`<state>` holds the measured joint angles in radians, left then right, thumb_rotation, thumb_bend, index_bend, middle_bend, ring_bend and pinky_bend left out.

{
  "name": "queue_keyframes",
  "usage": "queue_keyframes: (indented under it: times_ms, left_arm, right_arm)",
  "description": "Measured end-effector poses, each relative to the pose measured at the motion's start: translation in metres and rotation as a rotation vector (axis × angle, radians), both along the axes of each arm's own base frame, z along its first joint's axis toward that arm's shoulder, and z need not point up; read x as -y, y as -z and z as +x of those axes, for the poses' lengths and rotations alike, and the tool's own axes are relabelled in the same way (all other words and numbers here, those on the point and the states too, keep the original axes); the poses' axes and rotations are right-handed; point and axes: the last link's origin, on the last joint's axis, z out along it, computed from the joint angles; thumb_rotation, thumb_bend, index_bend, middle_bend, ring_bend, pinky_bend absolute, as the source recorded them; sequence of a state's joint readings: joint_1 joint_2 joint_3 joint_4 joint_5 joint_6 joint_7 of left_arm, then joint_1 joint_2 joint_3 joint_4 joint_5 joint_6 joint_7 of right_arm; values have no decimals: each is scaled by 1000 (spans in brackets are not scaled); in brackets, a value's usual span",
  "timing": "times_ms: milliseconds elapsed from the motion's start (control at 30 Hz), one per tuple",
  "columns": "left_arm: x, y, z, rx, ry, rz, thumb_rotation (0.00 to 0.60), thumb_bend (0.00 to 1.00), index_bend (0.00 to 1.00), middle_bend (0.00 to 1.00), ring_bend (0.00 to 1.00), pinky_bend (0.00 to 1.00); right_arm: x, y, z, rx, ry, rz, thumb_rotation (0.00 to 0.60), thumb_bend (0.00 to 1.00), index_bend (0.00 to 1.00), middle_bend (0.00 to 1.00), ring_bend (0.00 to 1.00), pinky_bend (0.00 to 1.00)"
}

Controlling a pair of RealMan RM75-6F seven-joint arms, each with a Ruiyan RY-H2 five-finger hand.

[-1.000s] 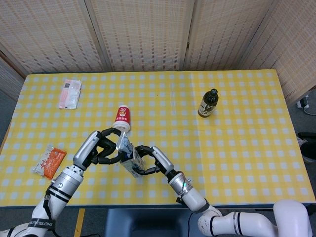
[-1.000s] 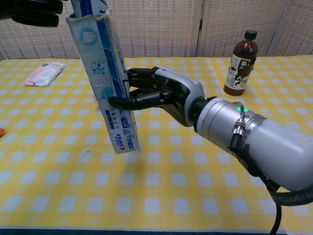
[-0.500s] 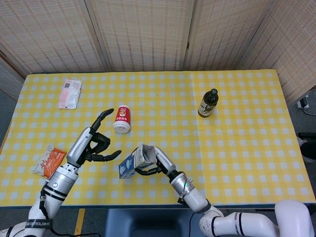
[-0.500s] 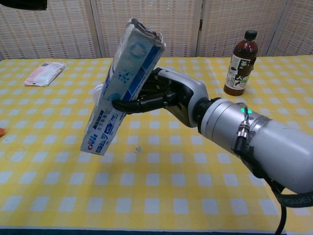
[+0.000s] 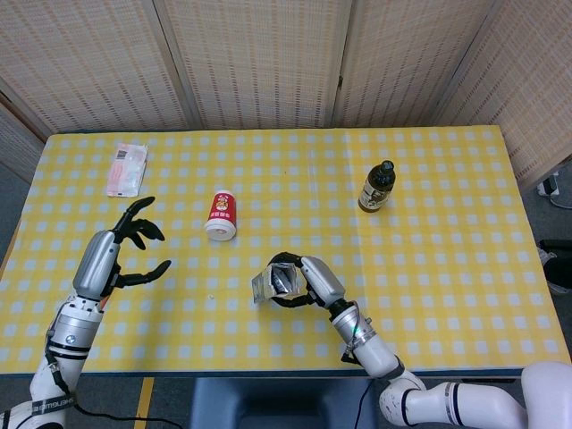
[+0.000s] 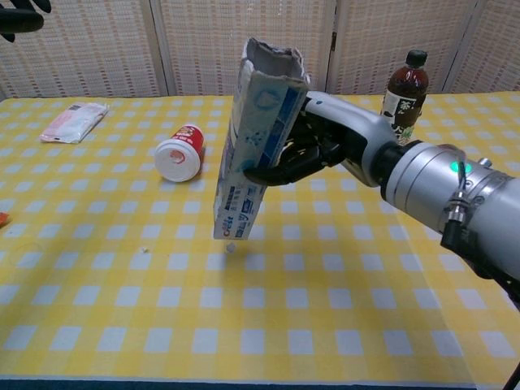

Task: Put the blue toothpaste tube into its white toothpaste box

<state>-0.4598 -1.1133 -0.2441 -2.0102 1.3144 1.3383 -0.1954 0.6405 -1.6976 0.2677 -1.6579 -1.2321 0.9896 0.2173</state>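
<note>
My right hand [image 5: 311,281] [image 6: 325,146] grips the white toothpaste box [image 5: 271,284] [image 6: 256,146], which has blue print. It holds the box above the table near the front middle. The box stands almost upright, leaning slightly, with its open end [image 6: 272,58] on top. The blue tube does not show as a separate thing, and I cannot tell whether it is inside the box. My left hand [image 5: 121,255] hovers far to the left with its fingers spread and nothing in it. Only its fingertips [image 6: 20,12] show in the chest view's top left corner.
A red-and-white can [image 5: 220,216] [image 6: 179,154] lies on its side on the yellow checked table [image 5: 429,259]. A dark bottle [image 5: 376,187] [image 6: 404,101] stands at the back right. A pink-and-white packet [image 5: 126,168] [image 6: 73,122] lies at the back left. A small white crumb [image 6: 231,246] lies under the box.
My left hand let go of the box and drew back to the left, fingers opening. My right hand carried the box to the right and turned it more upright.
</note>
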Motion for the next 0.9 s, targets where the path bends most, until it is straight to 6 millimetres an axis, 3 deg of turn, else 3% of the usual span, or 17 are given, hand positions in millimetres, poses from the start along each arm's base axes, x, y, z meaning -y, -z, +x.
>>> queue_keyframes:
  times_ms: [133, 467, 733, 900]
  left_arm:
    - [0, -4, -14, 9, -15, 24, 600, 270, 159, 501, 456, 545]
    - [1, -5, -22, 5, -20, 31, 600, 271, 159, 501, 457, 544]
    - [2, -4, -23, 1, -16, 24, 600, 270, 159, 501, 458, 545]
    - [3, -3, -23, -1, -12, 20, 600, 270, 158, 501, 458, 545]
  right_arm:
    - [3, -14, -6, -112, -25, -81, 600, 302, 567, 434, 414, 368]
    - [14, -53, -24, -351, -24, -277, 600, 302, 680, 531, 497, 444]
    - [18, -61, -34, -538, -49, -344, 600, 302, 689, 543, 510, 452]
    - [17, -58, -41, -740, -75, -332, 600, 302, 690, 543, 509, 452]
